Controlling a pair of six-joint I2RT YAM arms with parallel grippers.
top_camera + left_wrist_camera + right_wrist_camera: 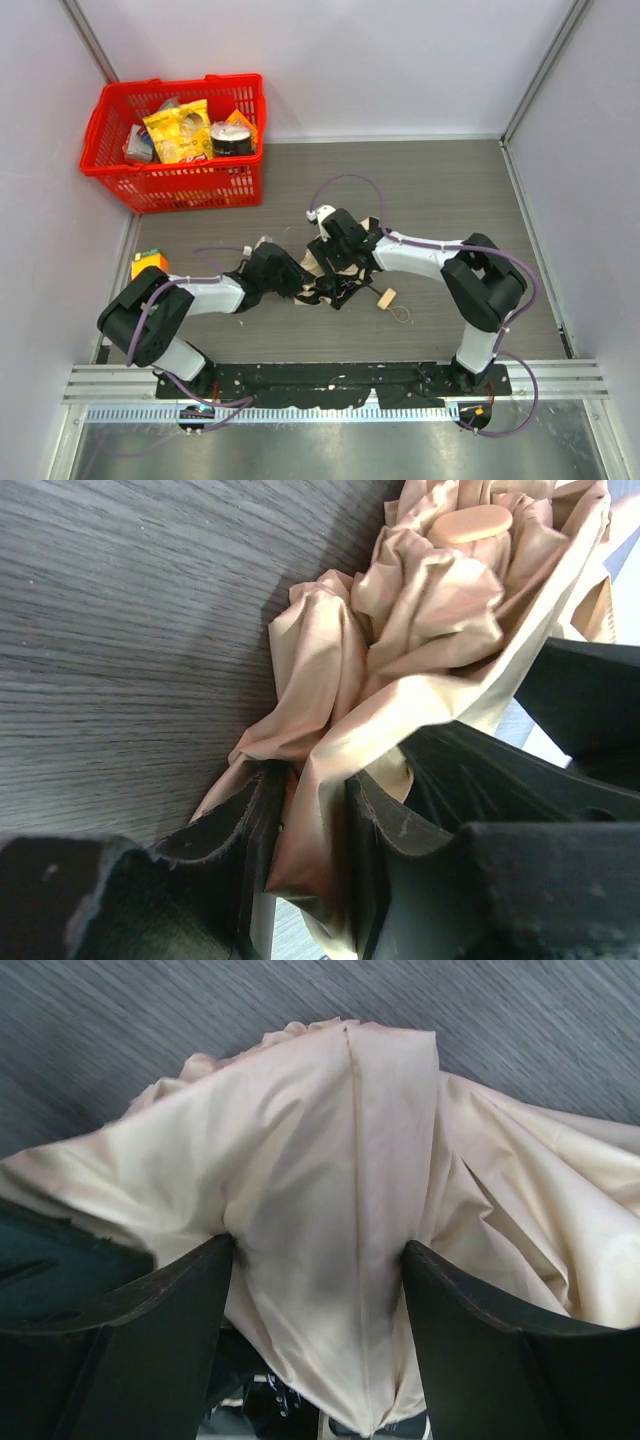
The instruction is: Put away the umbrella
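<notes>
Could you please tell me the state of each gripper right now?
Left gripper: closed, pinching a fold of the pale beige fabric folding umbrella.
Right gripper: open wide, jaws either side of the umbrella's canopy.

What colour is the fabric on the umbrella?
Pale beige-tan on one side of the umbrella, black with pale markings on the other; the left wrist view shows the beige side best.

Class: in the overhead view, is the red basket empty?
No, the red basket holds a yellow packet and other goods.
</notes>
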